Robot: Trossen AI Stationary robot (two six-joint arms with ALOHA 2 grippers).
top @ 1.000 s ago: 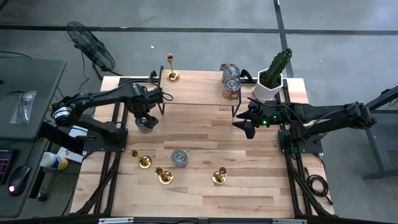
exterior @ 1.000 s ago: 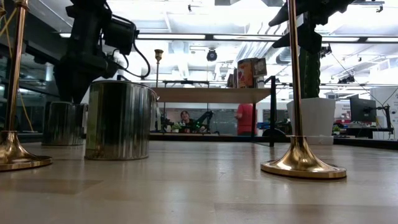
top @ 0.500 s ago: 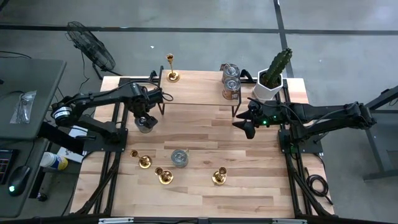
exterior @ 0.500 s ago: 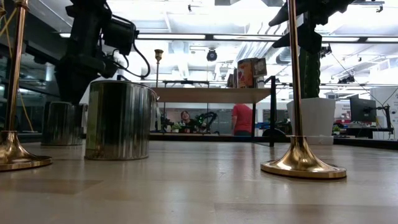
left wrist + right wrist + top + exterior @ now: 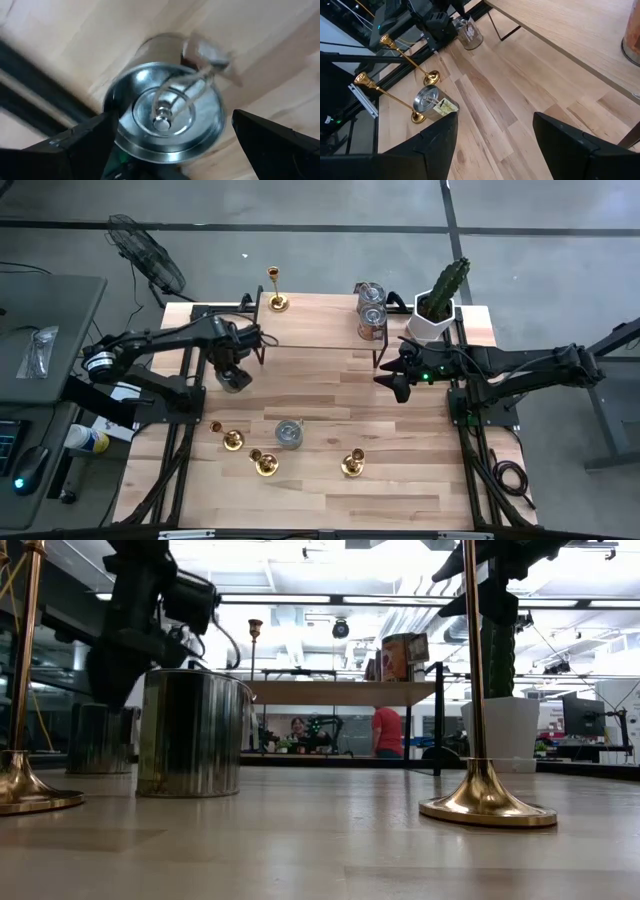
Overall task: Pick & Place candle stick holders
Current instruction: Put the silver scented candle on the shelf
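Observation:
Four gold candle stick holders stand upright on their round bases. One (image 5: 277, 290) is on the raised shelf at the far edge. Three stand near the near edge (image 5: 230, 438), (image 5: 265, 463), (image 5: 352, 465); two show in the low view (image 5: 485, 790), (image 5: 20, 780). My left gripper (image 5: 235, 372) is open above a silver-topped tin can (image 5: 165, 120), one finger on either side of it; whether a finger touches it, I cannot tell. The can (image 5: 100, 738) stands on the table. My right gripper (image 5: 400, 383) is open and empty at the mid right.
A second tin can (image 5: 289, 433) stands among the near holders. Two containers (image 5: 371, 310) and a potted cactus (image 5: 440, 305) stand at the far right. A black shelf frame (image 5: 262, 340) stands by the left arm. The table's middle (image 5: 320, 390) is bare wood.
My left gripper has shifted slightly above the tin can, which has stayed standing in the same place. My right arm has kept still.

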